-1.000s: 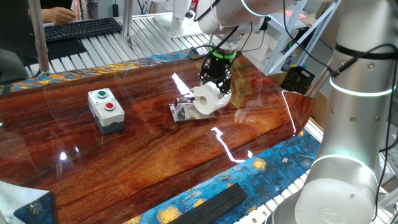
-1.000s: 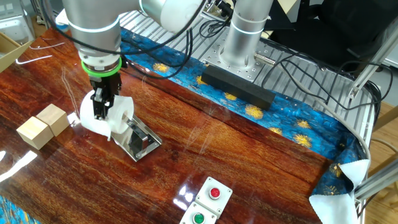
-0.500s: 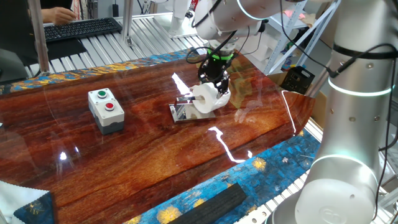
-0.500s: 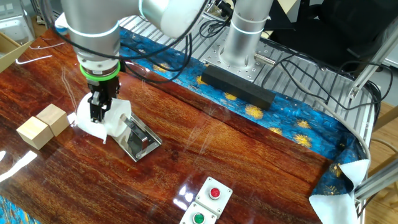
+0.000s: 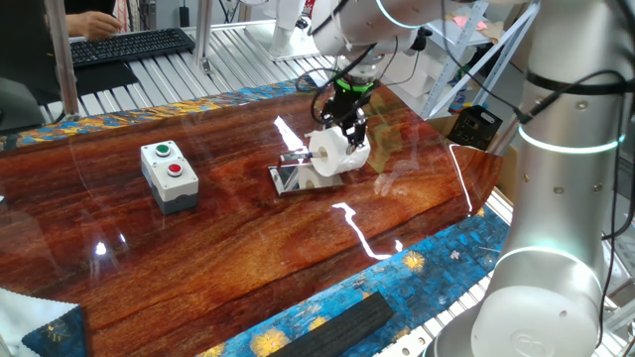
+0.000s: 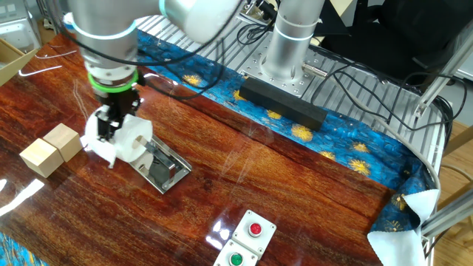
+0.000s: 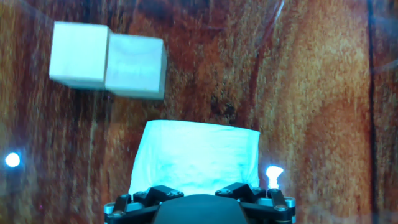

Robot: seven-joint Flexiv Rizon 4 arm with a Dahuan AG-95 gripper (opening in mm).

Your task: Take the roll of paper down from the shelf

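From one fixed view we see the gripper [image 5: 342, 125] pointing down, fingers spread wide around the roll of paper [image 5: 328, 153], which sits at the shelf's [image 5: 288, 178] far end. From the other fixed view, the roll [image 6: 127, 140] hangs past the shelf [image 6: 164, 168], toward two wooden blocks [image 6: 50, 148]. In the hand view, the roll [image 7: 196, 157] lies beside those blocks [image 7: 109, 60].

From my seat the table [image 5: 228, 238] reads as dark reddish wood under a glossy varnish, throwing white glare streaks. The roll of paper [image 5: 327, 154] looks soft, matt white paper. Under it the shelf [image 6: 164, 168] is polished mirror-like chrome. Two wooden blocks [image 7: 109, 59], upper left in the hand view, are pale, matt, unfinished. The button box [image 5: 168, 177] looks like smooth grey plastic.
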